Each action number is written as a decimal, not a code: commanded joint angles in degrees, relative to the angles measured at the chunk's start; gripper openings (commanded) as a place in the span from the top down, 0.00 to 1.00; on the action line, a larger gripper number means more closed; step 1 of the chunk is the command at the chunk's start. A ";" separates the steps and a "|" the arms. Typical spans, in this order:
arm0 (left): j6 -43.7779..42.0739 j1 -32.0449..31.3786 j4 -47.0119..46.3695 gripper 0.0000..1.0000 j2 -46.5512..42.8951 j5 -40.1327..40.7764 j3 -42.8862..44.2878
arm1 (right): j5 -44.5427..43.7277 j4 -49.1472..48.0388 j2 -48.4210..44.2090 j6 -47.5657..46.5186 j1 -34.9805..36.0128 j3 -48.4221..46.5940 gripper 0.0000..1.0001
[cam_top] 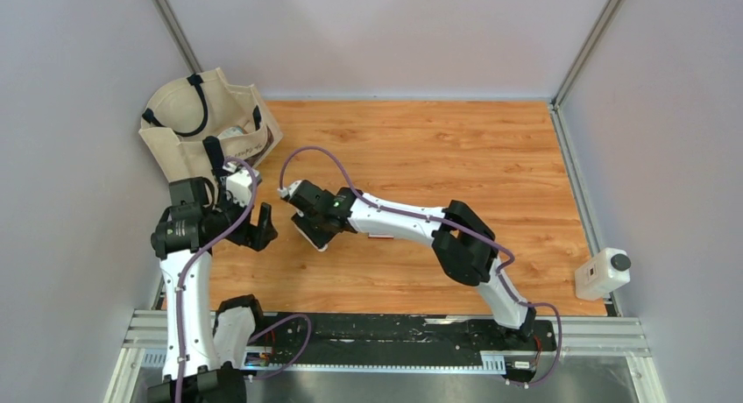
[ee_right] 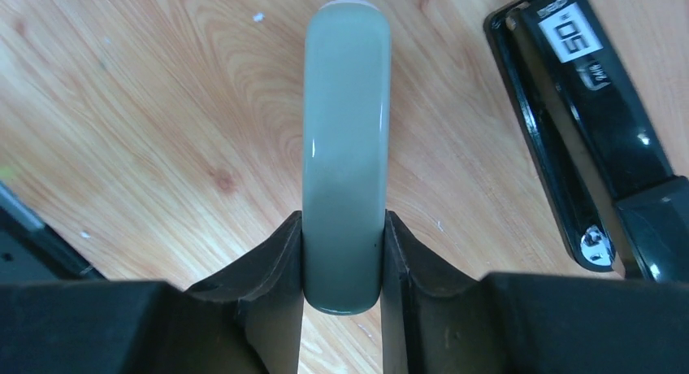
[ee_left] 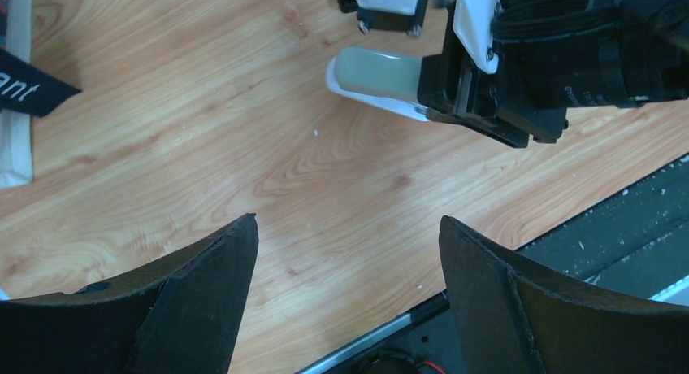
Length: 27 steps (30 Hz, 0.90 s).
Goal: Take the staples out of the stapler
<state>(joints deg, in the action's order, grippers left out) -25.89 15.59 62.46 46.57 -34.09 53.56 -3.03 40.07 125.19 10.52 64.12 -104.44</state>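
One numbered label (ee_right: 574, 32) on stapler (ee_right: 605, 134)

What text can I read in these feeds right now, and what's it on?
"50" on the white label on the stapler, upside down in the right wrist view.
"ant", the end of a cut-off word, on a black strap.
Small print under the "50": too blurred to read.
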 commanded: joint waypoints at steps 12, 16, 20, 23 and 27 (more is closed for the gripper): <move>-3.28 -3.99 -1.63 0.10 4.50 -2.30 1.63 | 0.04 -19.16 -19.10 15.05 -2.15 10.31 1.00; -5.92 -4.61 -4.71 0.10 3.88 -2.12 0.41 | 1.44 -19.60 -20.59 16.10 -2.15 11.27 1.00; -8.73 -6.19 -5.15 0.09 5.63 -3.53 -1.35 | 5.30 -21.78 -21.91 18.73 -2.24 13.21 1.00; -11.89 -7.41 -5.50 0.10 7.04 -4.94 -2.84 | 8.29 -24.68 -22.88 21.11 -2.33 15.57 1.00; -16.73 -9.00 -5.41 0.16 8.98 -3.97 -4.78 | 10.93 -29.34 -24.90 25.15 -2.24 20.32 1.00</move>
<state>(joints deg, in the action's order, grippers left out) -35.57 7.84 57.95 54.22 -36.40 50.15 3.55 19.07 105.08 30.65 61.80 -87.24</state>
